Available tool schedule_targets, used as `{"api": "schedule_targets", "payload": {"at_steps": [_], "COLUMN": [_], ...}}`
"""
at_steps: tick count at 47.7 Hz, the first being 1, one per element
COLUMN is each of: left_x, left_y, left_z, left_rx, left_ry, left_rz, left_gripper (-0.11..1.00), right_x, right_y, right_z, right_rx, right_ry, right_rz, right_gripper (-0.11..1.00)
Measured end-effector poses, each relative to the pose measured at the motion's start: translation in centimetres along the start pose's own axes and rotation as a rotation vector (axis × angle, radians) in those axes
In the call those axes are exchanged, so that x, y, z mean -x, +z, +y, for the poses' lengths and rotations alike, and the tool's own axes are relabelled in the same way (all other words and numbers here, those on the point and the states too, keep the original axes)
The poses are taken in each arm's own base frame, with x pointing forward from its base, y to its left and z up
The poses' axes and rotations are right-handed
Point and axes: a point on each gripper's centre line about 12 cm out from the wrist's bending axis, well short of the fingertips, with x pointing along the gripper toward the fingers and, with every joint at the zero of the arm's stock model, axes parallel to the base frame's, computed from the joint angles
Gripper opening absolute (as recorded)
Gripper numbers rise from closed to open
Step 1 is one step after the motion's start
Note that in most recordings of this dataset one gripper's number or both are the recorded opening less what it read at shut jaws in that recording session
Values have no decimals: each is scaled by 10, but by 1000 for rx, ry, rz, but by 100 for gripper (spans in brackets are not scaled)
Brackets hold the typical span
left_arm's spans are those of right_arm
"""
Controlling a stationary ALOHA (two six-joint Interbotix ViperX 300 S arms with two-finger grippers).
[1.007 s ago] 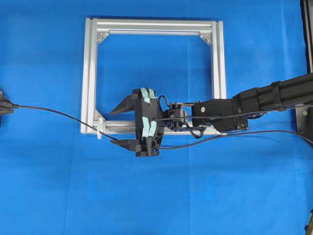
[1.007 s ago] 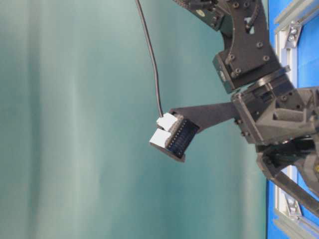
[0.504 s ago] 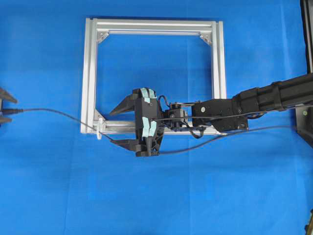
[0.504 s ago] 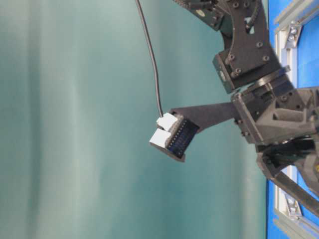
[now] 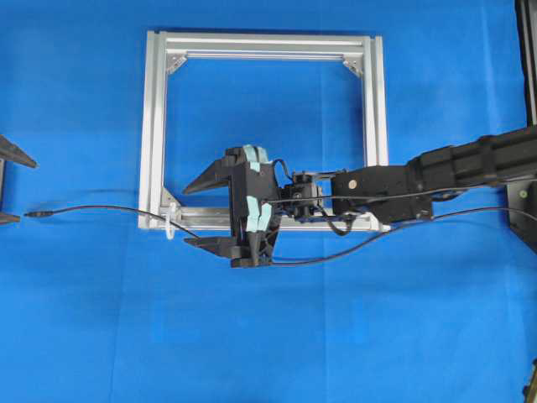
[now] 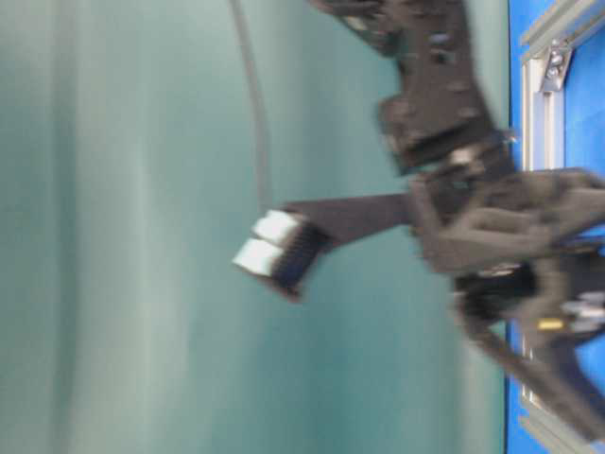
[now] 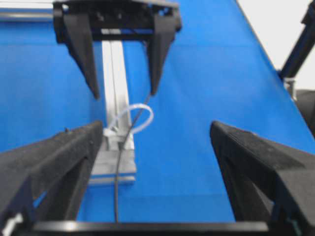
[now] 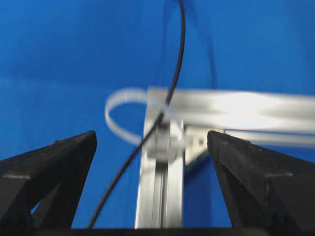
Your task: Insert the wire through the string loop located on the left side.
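L gripper (image 5: 4,189) sat at frame edge, 9 o'clock, jaws wide apart, holding nothing. Wire (image 5: 109,210) plug tip lay on the mat just off its lower finger, at 3 o'clock from it. Wire ran roughly 9→3, passing through the string loop (image 7: 133,118) at the frame (image 5: 153,126) corner. R gripper (image 5: 201,214) straddled the loop, jaws apart, empty. L nearer the plug; looked threaded, imo.

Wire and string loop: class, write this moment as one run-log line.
wire: through string loop, plug lying loose on cloth | left gripper: open, clear of plug | right gripper: open, over frame corner
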Motion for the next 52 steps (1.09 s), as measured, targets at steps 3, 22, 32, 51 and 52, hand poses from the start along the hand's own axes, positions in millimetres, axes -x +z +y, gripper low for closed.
{"api": "schedule_targets", "payload": {"at_steps": [3, 22, 32, 51, 52], "left_x": [0, -1, -1, -4, -4], "left_y": [0, -1, -2, -6, -6], "left_z": [0, 0, 0, 1, 1], "left_rx": [-2, -1, -1, 1, 1], "left_ry": [0, 1, 1, 3, 3], "left_rz": [0, 5, 8, 24, 24], "left_gripper": [84, 84, 84, 84, 84], "right_x": [4, 29, 42, 43, 43], "right_y": [9, 60, 81, 82, 82], "right_z": [2, 0, -2, -5, -5], "right_rx": [-1, -5, -8, -4, -4], "right_ry": [3, -3, -10, -17, -17], "right_rz": [-14, -67, -86, -79, -79], "right_gripper": [93, 93, 93, 93, 93]}}
